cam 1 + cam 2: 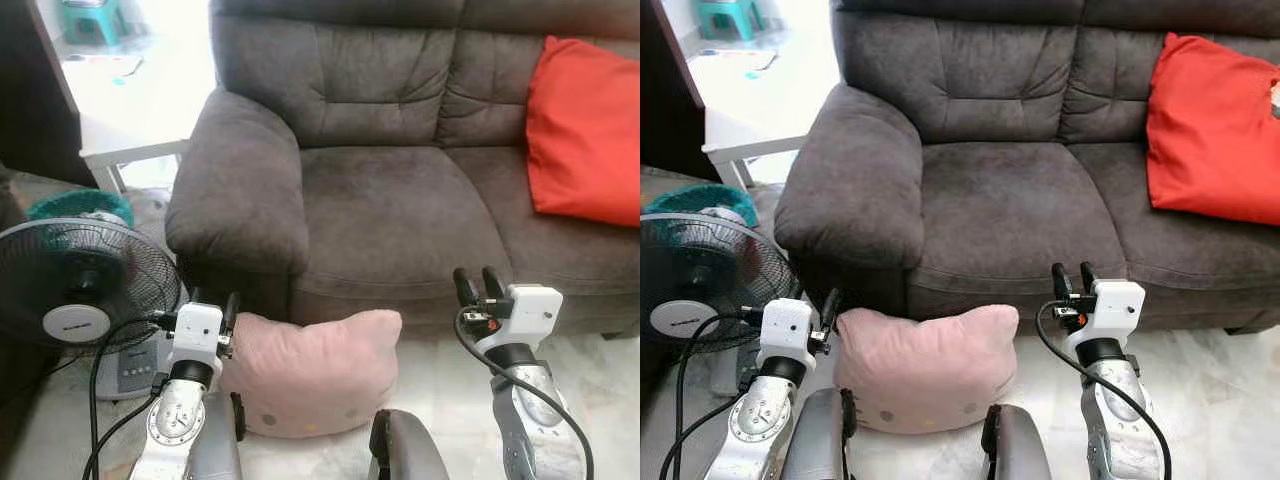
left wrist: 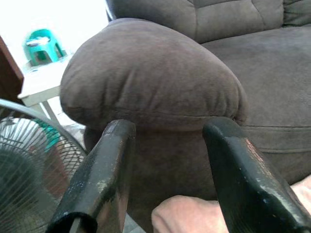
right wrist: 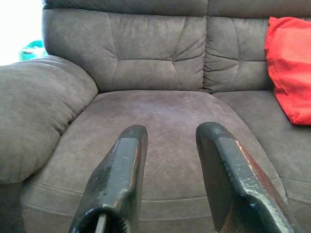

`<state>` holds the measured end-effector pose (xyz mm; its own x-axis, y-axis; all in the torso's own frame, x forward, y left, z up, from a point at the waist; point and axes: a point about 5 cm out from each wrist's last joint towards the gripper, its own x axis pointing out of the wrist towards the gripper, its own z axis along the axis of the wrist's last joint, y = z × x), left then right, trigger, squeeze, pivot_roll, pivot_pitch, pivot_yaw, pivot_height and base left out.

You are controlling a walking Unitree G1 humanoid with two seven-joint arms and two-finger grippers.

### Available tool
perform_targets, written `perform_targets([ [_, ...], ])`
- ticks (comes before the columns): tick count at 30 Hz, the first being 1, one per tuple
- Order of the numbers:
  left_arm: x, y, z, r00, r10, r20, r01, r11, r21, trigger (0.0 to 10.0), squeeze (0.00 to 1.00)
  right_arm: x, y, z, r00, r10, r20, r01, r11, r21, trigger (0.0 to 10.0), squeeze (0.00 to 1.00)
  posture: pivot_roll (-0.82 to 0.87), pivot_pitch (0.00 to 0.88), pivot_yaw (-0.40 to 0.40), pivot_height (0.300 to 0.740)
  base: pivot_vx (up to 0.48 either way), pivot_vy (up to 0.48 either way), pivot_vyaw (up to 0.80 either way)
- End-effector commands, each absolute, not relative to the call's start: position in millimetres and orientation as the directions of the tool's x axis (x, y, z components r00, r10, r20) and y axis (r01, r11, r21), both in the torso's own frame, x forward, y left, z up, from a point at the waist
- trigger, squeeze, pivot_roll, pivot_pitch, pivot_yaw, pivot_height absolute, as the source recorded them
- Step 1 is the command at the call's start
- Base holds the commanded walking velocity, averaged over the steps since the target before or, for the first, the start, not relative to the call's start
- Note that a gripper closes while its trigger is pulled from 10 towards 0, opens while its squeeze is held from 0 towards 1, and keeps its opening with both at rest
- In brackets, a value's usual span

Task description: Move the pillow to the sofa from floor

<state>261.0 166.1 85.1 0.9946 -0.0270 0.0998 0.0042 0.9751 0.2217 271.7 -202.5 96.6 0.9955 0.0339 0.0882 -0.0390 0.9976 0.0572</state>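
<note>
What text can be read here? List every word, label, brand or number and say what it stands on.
Nothing here can be read.
Fan: a dark mark on the white hub badge, too small and blurred to read.
Fan base panel: small marks, too blurred to read.
Pink pillow: small dots, no lettering.
Red pillow, sofa, left gripper and right gripper: no text.
</note>
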Motion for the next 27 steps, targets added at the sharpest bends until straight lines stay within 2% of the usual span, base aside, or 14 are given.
perform_targets([
  [1,263,165,84,0.996,-0.028,0.086,0.009,0.976,0.219,10.0,0.00,274,-201,96,0.996,0.038,0.081,-0.043,0.997,0.062,10.0,0.00,0.03,0.050,-0.088,0.530,0.000,0.000,0.00],
  [5,264,166,84,0.996,-0.027,0.086,0.007,0.976,0.218,10.0,0.00,275,-201,96,0.997,0.041,0.071,-0.045,0.997,0.059,10.0,0.00,0.03,0.047,-0.087,0.526,0.000,0.000,0.00],
  [15,265,163,81,0.997,-0.030,0.075,0.014,0.977,0.214,10.0,0.00,274,-201,94,0.997,0.047,0.068,-0.051,0.997,0.052,10.0,0.00,0.03,0.043,-0.086,0.466,0.000,0.000,0.00],
  [21,265,163,78,0.998,-0.030,0.060,0.016,0.977,0.214,10.0,0.00,274,-201,92,0.997,0.048,0.054,-0.050,0.998,0.037,10.0,0.00,0.03,0.044,-0.088,0.466,0.000,0.000,0.00],
  [27,263,168,61,0.999,0.001,-0.045,0.008,0.979,0.201,10.0,0.00,273,-202,89,0.998,0.051,0.040,-0.052,0.998,0.035,10.0,0.00,0.02,0.046,-0.088,0.466,0.000,0.000,0.00],
])
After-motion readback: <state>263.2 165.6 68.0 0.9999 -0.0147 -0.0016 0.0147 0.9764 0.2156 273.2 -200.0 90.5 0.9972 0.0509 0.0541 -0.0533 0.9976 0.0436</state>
